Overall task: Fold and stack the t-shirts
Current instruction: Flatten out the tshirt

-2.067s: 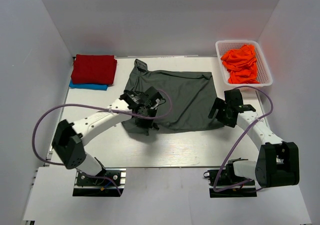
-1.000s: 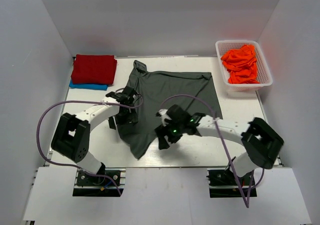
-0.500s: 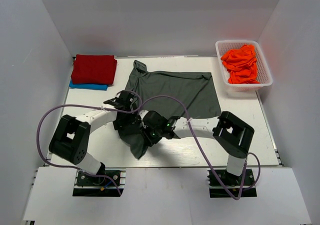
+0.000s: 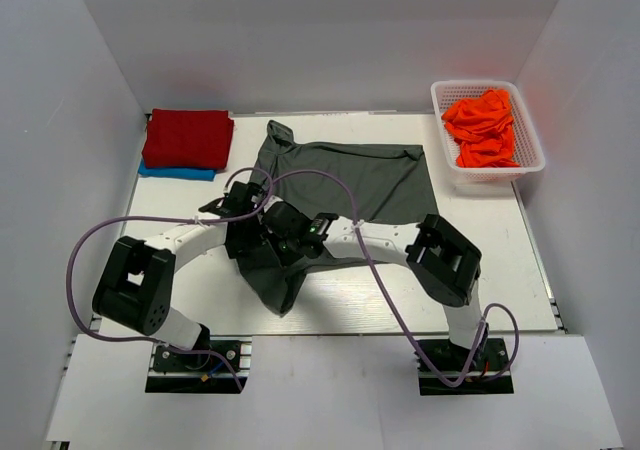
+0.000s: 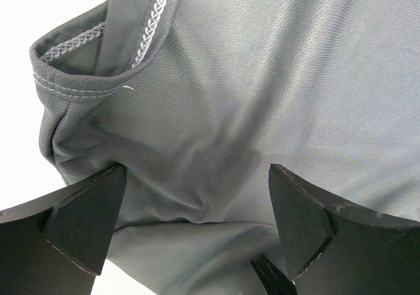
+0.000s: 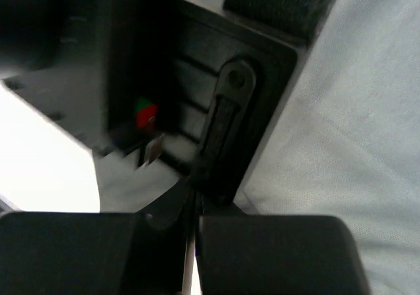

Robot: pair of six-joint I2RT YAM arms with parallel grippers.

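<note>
White table: grey t-shirt centre, blue t-shirt far left, basket far right.

White arms, black joints — purple cables

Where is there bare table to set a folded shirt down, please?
Bare table lies near right, between the grey shirt, the basket and the front edge. A smaller patch sits left, between the red shirt and the left arm. The middle is crowded: the left gripper and right gripper meet over the grey shirt.
</note>
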